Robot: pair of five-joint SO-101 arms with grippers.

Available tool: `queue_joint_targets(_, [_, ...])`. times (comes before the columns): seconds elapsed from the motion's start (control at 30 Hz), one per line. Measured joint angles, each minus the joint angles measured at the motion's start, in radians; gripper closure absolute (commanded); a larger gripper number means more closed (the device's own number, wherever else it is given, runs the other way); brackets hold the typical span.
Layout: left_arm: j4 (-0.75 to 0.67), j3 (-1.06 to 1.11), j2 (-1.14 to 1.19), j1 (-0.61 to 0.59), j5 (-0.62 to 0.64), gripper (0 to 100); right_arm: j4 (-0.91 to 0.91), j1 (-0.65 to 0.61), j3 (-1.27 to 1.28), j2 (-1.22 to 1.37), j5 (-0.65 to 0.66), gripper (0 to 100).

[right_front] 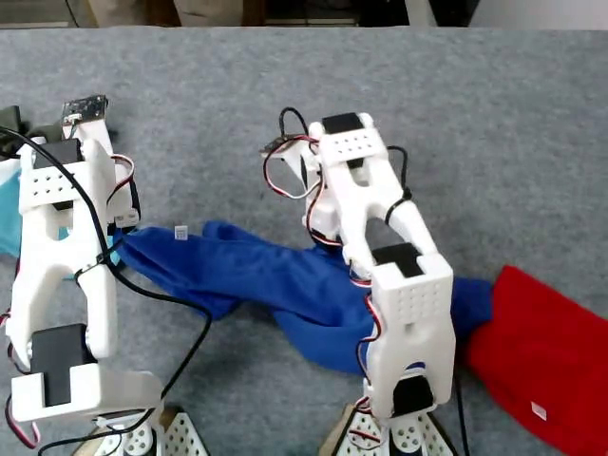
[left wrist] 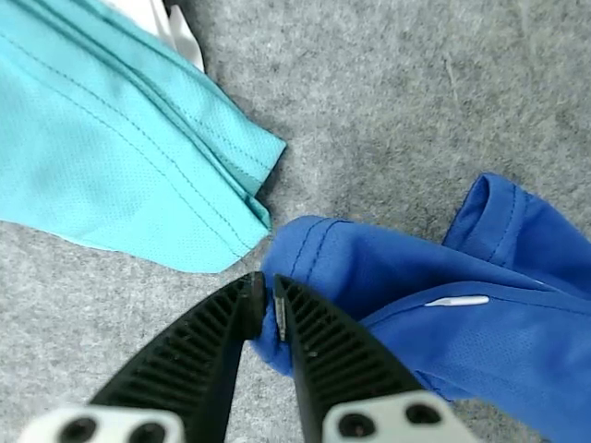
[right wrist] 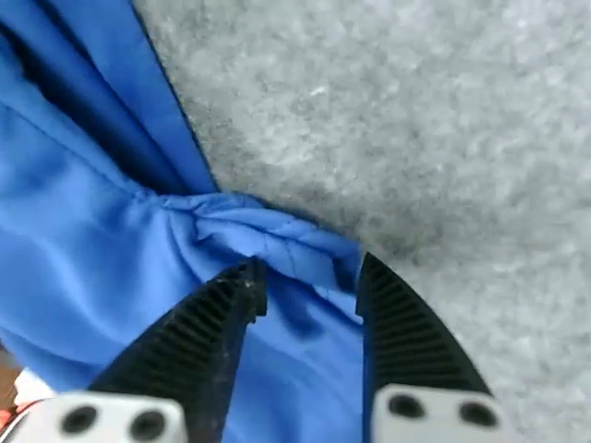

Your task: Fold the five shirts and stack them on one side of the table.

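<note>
Five shirts lay in the high view: a crumpled blue fabric shirt [right_front: 275, 275] at centre, a red fabric shirt [right_front: 546, 351] lower right, a turquoise mesh shirt [right_front: 8, 214] far left, with parts of a black one and a white one. In the left wrist view, the left gripper [left wrist: 270, 300] pinched the blue hem. In the right wrist view, the right gripper [right wrist: 309, 277] straddled a blue fold, fingers narrowly apart.

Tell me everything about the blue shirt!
The blue shirt is thin, soft-looking cloth with stitched hems and a small white tag. It lies crumpled and unfolded across the gray table. The left gripper pinches one edge beside the turquoise shirt; the right gripper sits open around a bunched fold. Its other end reaches the red shirt.
</note>
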Motion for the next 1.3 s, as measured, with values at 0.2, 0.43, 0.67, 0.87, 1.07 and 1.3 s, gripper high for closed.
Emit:
queue_joint_targets(0.2, [0.0,0.0,0.0,0.0,0.0,98,-0.034,0.021,-0.021,0.089,0.006,98.8])
queue_joint_targets(0.43, [0.0,0.0,0.0,0.0,0.0,98,0.02,0.086,-0.189,0.095,-0.009,99.3])
queue_joint_targets(0.67, [0.0,0.0,0.0,0.0,0.0,98,0.06,0.098,-0.448,0.101,-0.009,99.3])
queue_joint_targets(0.87, [0.0,0.0,0.0,0.0,0.0,98,-0.091,0.064,-0.554,0.195,-0.009,99.0])
queue_joint_targets(1.07, [0.0,0.0,0.0,0.0,0.0,98,-0.164,0.063,-0.669,0.318,0.02,82.2])
queue_joint_targets(1.3, [0.0,0.0,0.0,0.0,0.0,98,0.011,0.064,-0.921,0.321,0.04,73.1])
